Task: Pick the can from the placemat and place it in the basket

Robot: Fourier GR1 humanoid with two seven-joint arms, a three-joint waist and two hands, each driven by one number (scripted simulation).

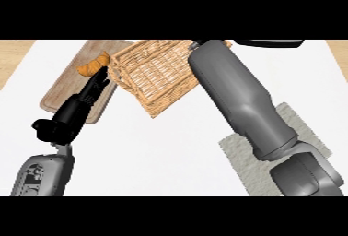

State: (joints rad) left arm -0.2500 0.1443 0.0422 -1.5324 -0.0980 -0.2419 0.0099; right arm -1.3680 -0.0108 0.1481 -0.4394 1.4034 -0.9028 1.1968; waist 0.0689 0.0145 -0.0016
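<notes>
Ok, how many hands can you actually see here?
1: the left hand, at left over the cutting board. The right forearm reaches over the basket; its hand is hidden.

The white counter [170, 147] carries a wooden cutting board [65, 92], a wicker basket [153, 73] and a grey placemat [248, 161].

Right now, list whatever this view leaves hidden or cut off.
- Can: not visible in the head view; whether it is held or already in the basket cannot be told.
- Right hand: hidden beyond the right forearm, which reaches over the basket.
- Basket's right side: covered by that forearm.
- Placemat: partly covered by the forearm.
- Left hand: rests over the wooden board, hiding part of it, beside the croissant.
</notes>
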